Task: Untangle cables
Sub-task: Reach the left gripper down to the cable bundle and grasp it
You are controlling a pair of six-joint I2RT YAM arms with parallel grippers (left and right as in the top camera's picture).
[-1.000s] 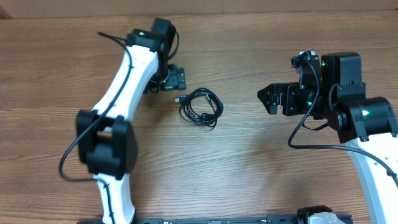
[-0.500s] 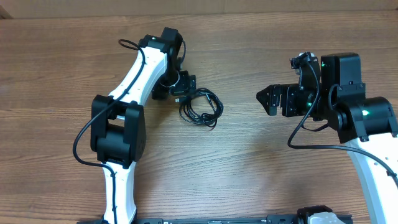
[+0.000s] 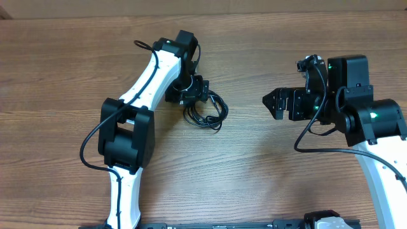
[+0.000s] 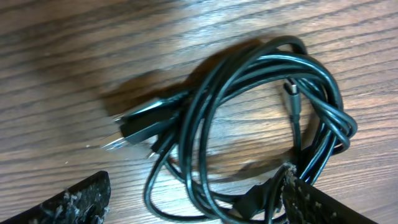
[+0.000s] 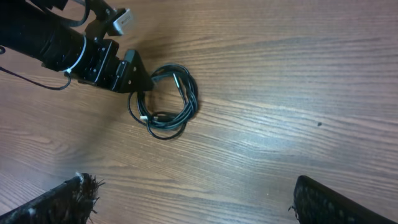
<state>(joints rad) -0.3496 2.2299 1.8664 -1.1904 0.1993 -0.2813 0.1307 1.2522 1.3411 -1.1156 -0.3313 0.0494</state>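
The cables (image 3: 205, 109) are lying as one loose coil of thin black cord on the wooden table (image 3: 254, 178), slightly left of centre and between the two arms. In the left wrist view the cables (image 4: 323, 106) are showing as several overlapping loops. A broad flat plug (image 4: 146, 121) is pointing left across them, with its metal tip blurred, and a smaller plug (image 4: 292, 93) is lying inside the ring.

The left gripper (image 3: 198, 95) is sitting directly over the upper-left edge of the coil. Its jaws are standing spread wide. One of its fingers (image 4: 74, 205) is resting over bare wood on one side of the loops, while the other, on the opposite side, is hovering above the cord with its tip. Nothing is being pinched. From the right wrist camera, the dark tip of the left gripper (image 5: 134, 74) is hovering over the rim of the cables (image 5: 193, 99) at the upper left.

The right gripper (image 3: 270, 105) is hovering well apart from the cables, to their right, and is pointing toward them. Its jaws are standing fully spread — the fingers (image 5: 62, 205) are framing bare table and holding nothing.
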